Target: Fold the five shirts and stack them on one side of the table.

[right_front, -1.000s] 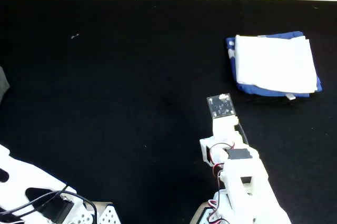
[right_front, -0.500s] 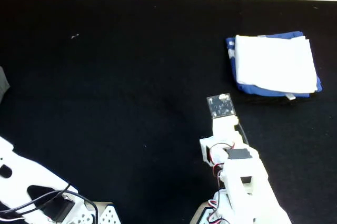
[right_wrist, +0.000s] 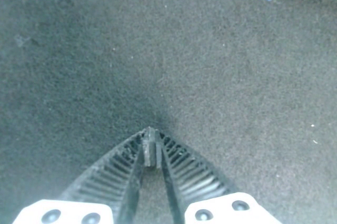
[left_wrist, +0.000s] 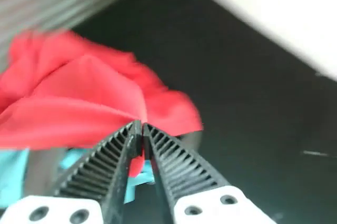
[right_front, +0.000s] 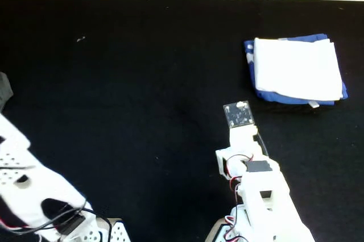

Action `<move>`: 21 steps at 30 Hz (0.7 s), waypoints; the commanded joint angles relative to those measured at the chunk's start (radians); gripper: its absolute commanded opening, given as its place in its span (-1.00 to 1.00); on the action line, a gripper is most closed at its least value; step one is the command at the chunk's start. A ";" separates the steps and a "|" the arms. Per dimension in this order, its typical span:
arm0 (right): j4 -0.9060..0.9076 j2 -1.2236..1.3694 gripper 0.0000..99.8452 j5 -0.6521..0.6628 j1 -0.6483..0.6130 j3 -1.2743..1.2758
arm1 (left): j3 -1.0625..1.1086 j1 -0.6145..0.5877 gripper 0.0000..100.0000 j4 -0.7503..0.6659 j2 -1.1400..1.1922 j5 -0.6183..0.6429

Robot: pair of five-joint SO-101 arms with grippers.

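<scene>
As left pincer [left_wrist: 142, 129] nips shirt [left_wrist: 79, 92], stack [right_front: 296, 69] far-right

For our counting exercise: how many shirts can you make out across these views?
4: a folded white fabric shirt atop a folded blue shirt on the black table's right; a crumpled red shirt pinched in the left claw, over teal cloth. Others may be hidden.

A folded white shirt [right_front: 297, 69] lies on a blue shirt [right_front: 249, 54] in the upper right of the black table [right_front: 142, 71]. One white arm [right_front: 259, 191] stands at lower centre, another arm [right_front: 28, 191] at lower left.
</scene>
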 commanded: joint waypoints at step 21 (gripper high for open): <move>-0.013 0.002 -0.98 -0.003 -0.010 0.004 | -0.039 0.748 -0.98 -0.009 -0.426 -0.140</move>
